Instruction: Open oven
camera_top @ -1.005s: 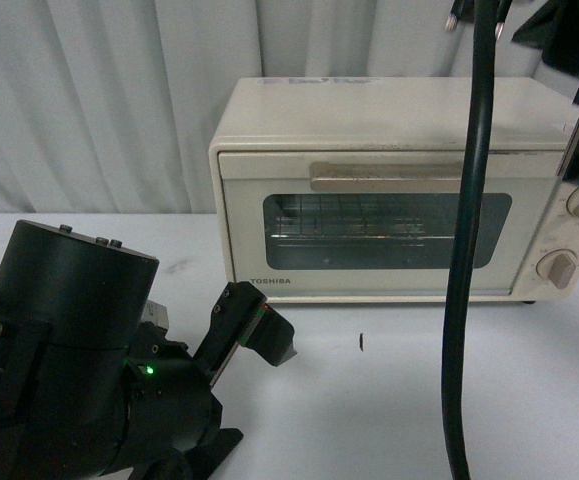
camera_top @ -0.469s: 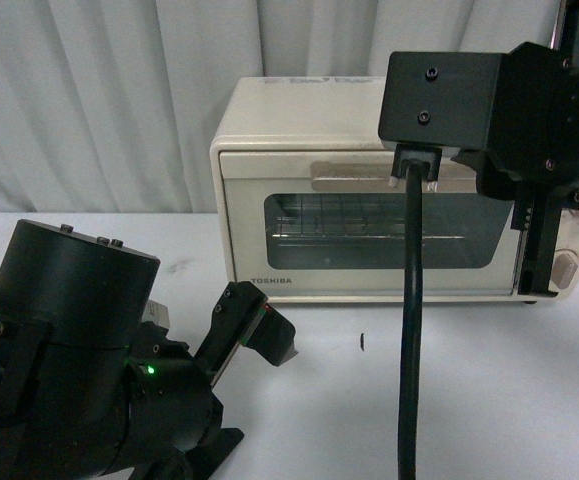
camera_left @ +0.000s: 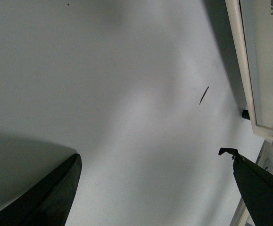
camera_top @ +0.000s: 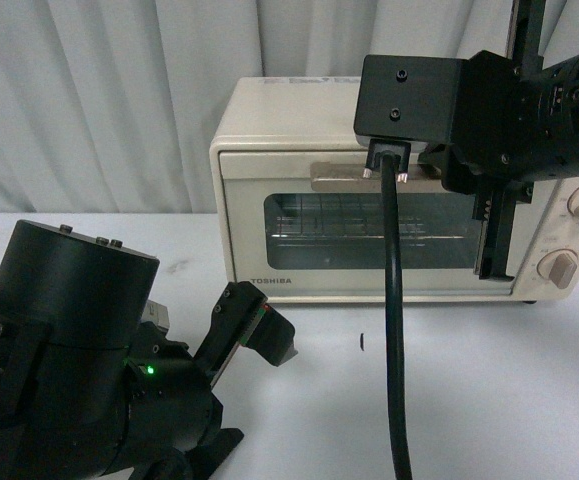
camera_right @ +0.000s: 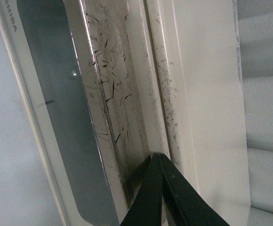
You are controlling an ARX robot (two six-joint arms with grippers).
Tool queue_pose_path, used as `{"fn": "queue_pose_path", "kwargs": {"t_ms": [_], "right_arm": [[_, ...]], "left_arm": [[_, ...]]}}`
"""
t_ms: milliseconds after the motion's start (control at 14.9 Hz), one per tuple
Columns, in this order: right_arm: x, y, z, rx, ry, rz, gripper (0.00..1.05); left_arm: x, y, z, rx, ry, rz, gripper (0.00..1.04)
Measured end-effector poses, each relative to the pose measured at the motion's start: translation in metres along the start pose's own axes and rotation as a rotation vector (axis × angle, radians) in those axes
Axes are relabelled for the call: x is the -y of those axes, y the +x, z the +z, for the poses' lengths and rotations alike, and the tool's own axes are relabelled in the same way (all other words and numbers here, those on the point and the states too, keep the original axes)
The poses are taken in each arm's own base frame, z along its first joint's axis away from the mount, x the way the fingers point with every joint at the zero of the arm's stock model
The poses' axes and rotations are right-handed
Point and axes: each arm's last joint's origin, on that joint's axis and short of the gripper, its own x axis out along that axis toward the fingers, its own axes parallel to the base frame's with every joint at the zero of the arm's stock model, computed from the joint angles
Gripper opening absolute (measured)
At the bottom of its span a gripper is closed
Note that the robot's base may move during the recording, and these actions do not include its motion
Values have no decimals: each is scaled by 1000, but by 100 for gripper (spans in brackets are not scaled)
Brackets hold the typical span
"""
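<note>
Robotics test lab: lone toaster oven on bare white table, pleated white curtain backdrop, black cabled robot arm.

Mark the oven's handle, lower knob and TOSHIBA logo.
handle (camera_top: pixel 335 177): front view, visible left end of bar.
lower knob (camera_top: pixel 560 269): front view, knob's centre.
TOSHIBA logo (camera_top: pixel 270 283): front view, middle of lettering.
</note>
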Motion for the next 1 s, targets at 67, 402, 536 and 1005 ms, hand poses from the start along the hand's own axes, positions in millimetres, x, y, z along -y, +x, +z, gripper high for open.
{"fn": "queue_pose_path", "kwargs": {"t_ms": [67,402,536,1005], "right_arm": [[1,1,-1,6,4,6,2],[-5,-15,3,6,113,130,2],[-11,-23,4,12,149,194,2],[-41,-38,13,12,275,461,2]], "left_arm": [[0,0,0,0,0,0,98],[0,0,0,0,0,0,98],[0,0,0,0,0,1,98],[-1,0,0,-1,3,2,98]]}}
